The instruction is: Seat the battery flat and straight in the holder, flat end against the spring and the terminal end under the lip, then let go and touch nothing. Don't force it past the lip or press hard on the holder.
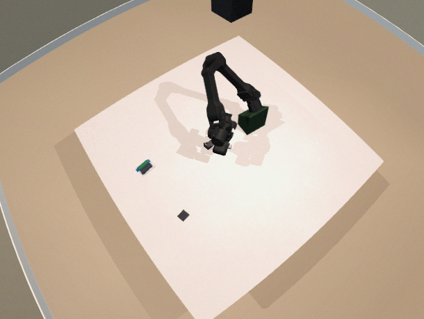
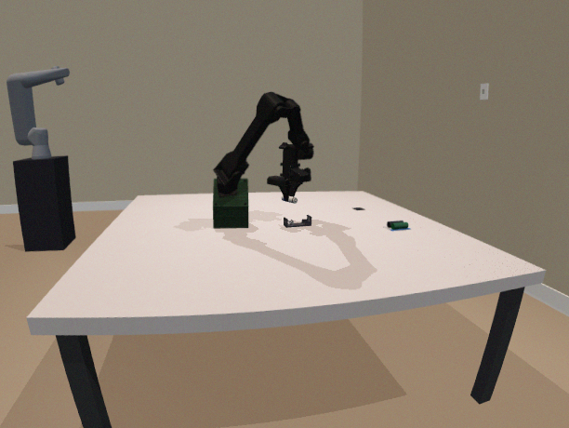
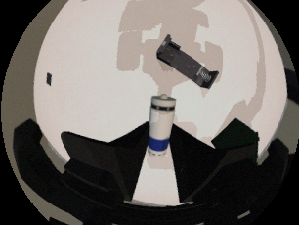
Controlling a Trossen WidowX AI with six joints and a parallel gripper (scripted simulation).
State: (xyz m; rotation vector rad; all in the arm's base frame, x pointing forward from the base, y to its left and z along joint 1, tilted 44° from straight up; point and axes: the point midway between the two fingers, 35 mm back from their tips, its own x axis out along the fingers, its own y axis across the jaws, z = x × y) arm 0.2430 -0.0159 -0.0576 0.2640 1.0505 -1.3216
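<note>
Gripper clamped on battery, above white table; holder below. Tan floor, beige walls.

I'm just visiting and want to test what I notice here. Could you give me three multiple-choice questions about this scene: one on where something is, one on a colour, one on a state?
1. Where is the holder?
A. On the table, under the gripper
B. On the floor
C. On top of the green base

2. What colour is the band on the battery?
A. Red
B. Blue
C. Yellow

3. What is the gripper doing?
A. Open, holding nothing
B. Shut on the battery, above the table
C. Pressing on the holder

Answers: 1 A, it lies on the table below the fingers; 2 B, the wrist view shows blue; 3 B, the battery sits between the fingers, off the table.
</note>
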